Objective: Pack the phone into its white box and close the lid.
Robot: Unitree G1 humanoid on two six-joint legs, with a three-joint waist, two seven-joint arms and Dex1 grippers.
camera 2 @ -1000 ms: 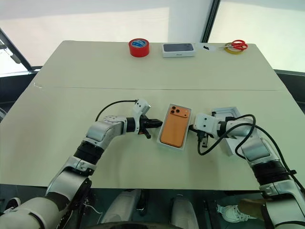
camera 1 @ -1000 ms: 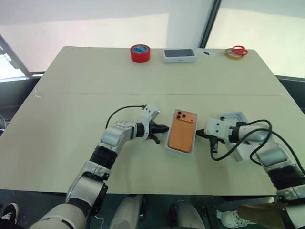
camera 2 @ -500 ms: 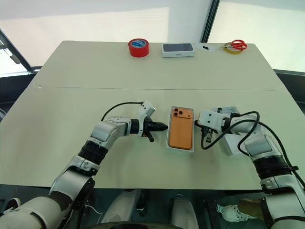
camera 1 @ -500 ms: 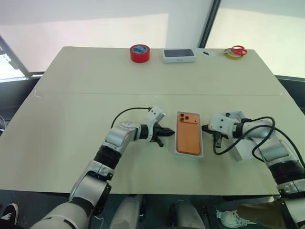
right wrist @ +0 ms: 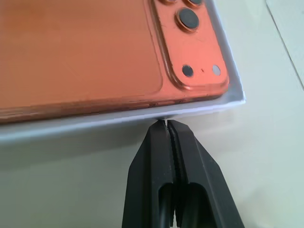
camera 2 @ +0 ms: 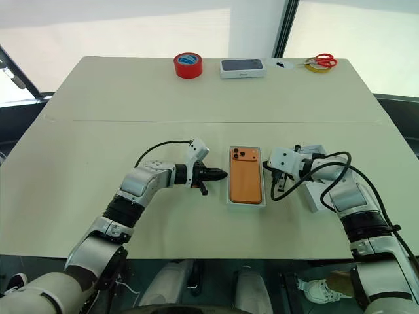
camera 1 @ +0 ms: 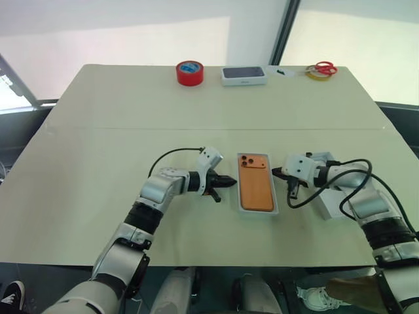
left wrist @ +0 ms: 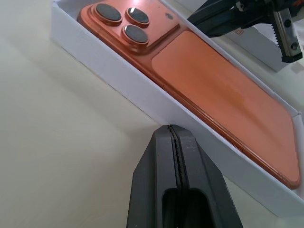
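The orange phone [camera 1: 256,190] lies back up inside the white box [left wrist: 137,92], its dark lenses at the far end. The box sits straight on the table between my two grippers. My left gripper [camera 1: 229,182] is shut and empty, its tip just short of the box's left wall [left wrist: 174,133]. From the other side my right gripper [camera 1: 277,173] is also shut and empty, its tip against the right wall near the lens corner [right wrist: 166,124]. A white rectangular piece [camera 1: 328,204] lies partly under my right forearm. It looks like the lid.
Along the far edge stand a red tape roll [camera 1: 189,71], a white box with a dark phone picture [camera 1: 244,75], and red-handled scissors on a yellow tape ring [camera 1: 321,69]. A seam crosses the table between them and the box.
The box with the phone has turned from a slant to lie square with the table's front edge. Both shut grippers stay close on either side of it.
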